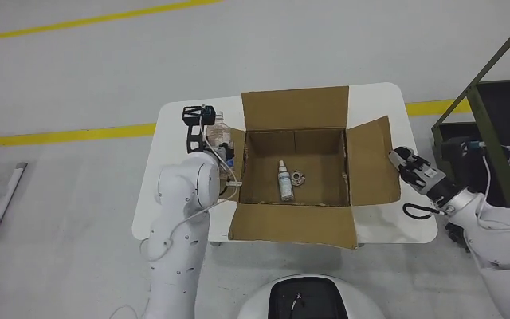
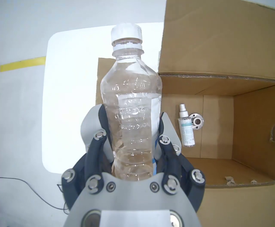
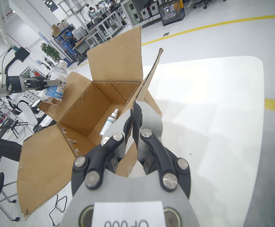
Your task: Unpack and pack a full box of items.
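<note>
Because your left gripper (image 2: 131, 129) is clamped round the lower half of the water bottle (image 2: 129, 86), the weight above the grip could swing it. The thin, smooth plastic may also slip, or buckle if you squeeze harder. The bottle is tilted far from upright over the left flap (image 2: 102, 68) of the box (image 1: 295, 142), near the worktop's (image 1: 381, 96) left edge. I cannot tell whether its base touches the cardboard. Let go on that sloping flap, it would likely topple and could roll off the left edge.

Your right gripper (image 3: 133, 122) is pinched together on the outer edge of the right flap (image 1: 374, 159). A hard pull there could tear the corrugated edge or drag the box, shifting the spray bottle (image 1: 284, 180) and metal flange (image 1: 297, 176) lying on its floor.

The worktop is white, smooth and round-cornered, so it offers little friction. Around it lie grey floor with yellow lines (image 1: 72, 134), a dark green frame (image 1: 478, 88) off the right edge, and benches and racks (image 3: 103, 19) beyond.
</note>
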